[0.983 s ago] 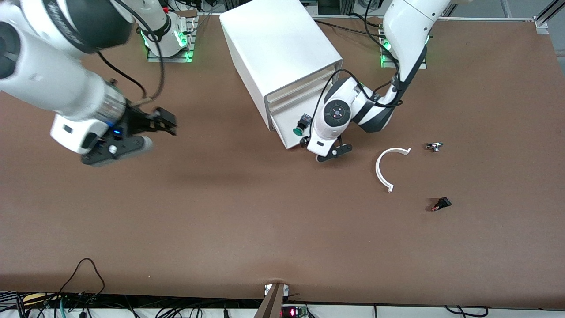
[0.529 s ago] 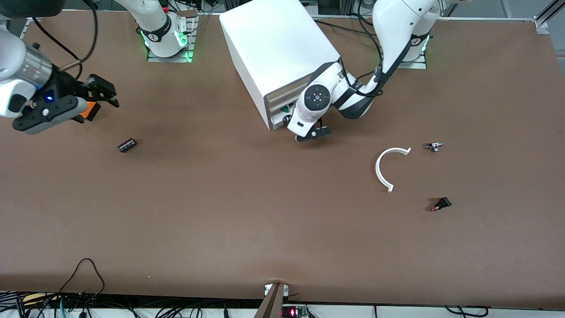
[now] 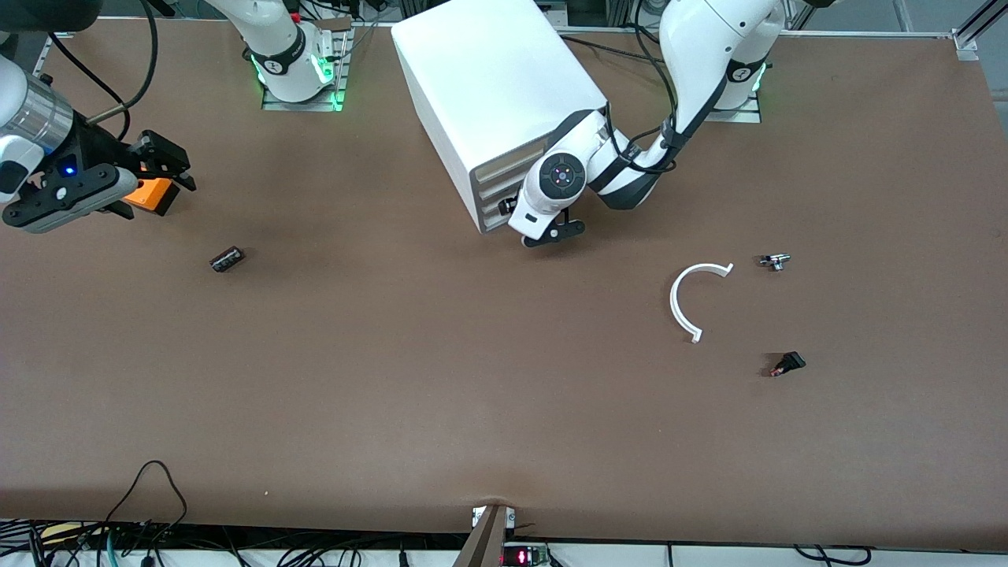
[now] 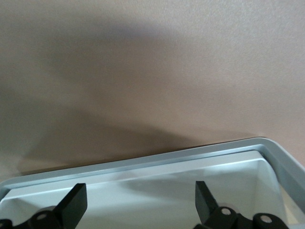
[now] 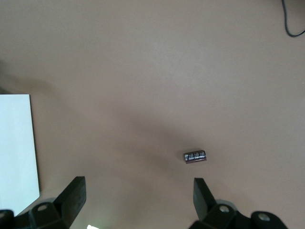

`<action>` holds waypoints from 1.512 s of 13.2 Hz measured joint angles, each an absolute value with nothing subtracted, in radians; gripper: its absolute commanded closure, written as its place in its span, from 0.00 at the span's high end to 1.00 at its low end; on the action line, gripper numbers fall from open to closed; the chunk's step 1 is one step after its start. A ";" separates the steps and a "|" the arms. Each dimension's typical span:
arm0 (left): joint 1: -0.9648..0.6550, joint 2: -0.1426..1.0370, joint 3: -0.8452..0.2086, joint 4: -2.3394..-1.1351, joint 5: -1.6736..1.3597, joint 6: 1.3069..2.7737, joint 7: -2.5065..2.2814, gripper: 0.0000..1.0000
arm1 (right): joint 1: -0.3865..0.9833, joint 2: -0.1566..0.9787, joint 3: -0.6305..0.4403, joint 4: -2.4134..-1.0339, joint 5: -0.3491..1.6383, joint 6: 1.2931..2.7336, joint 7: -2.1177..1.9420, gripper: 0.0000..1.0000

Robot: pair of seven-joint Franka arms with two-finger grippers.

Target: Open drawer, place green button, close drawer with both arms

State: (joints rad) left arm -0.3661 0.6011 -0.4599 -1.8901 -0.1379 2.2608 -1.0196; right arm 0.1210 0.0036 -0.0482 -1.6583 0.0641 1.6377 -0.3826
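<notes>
Now we press our left gripper (image 4: 138,202), fingers apart, against the drawer (image 3: 498,214) front of the cabinet (image 3: 492,87); our right gripper (image 5: 138,198) waits open, well away from the cabinet.

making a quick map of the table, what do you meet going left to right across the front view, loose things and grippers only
right gripper over the orange cube → small dark cylinder → left gripper at the cabinet front → white curved piece → small metal part and small black part, level with each other.
</notes>
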 measured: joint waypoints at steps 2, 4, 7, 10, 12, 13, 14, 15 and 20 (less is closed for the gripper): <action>-0.314 0.600 -0.465 -1.821 -0.139 2.172 -1.011 1.00 | 0.121 0.004 -0.049 -1.645 0.049 1.637 -0.383 1.00; -0.244 0.598 -0.465 -1.713 -0.138 2.045 -0.947 1.00 | 0.121 0.005 -0.049 -1.639 0.047 1.637 -0.383 1.00; -0.131 0.598 -0.463 -1.617 -0.113 1.969 -0.809 1.00 | 0.120 0.005 -0.049 -1.629 0.039 1.637 -0.383 1.00; -0.055 0.576 -0.446 -1.588 -0.076 1.906 -0.664 1.00 | 0.119 0.006 -0.050 -1.627 0.026 1.636 -0.383 1.00; -0.039 0.514 -0.382 -1.584 -0.075 1.836 -0.532 1.00 | 0.119 0.006 -0.052 -1.627 0.017 1.636 -0.383 1.00; -0.036 0.473 -0.334 -1.585 -0.075 1.801 -0.451 1.00 | 0.118 0.006 -0.053 -1.627 0.016 1.636 -0.383 1.00; -0.028 0.430 -0.290 -1.590 -0.075 1.774 -0.371 1.00 | 0.118 0.006 -0.053 -1.627 0.016 1.636 -0.383 1.00; -0.019 0.384 -0.244 -1.605 -0.074 1.756 -0.287 1.00 | 0.118 0.006 -0.053 -1.626 0.016 1.636 -0.383 1.00; 0.067 0.179 -0.103 -1.697 -0.055 1.689 -0.027 1.00 | 0.118 0.007 -0.053 -1.625 0.016 1.636 -0.383 1.00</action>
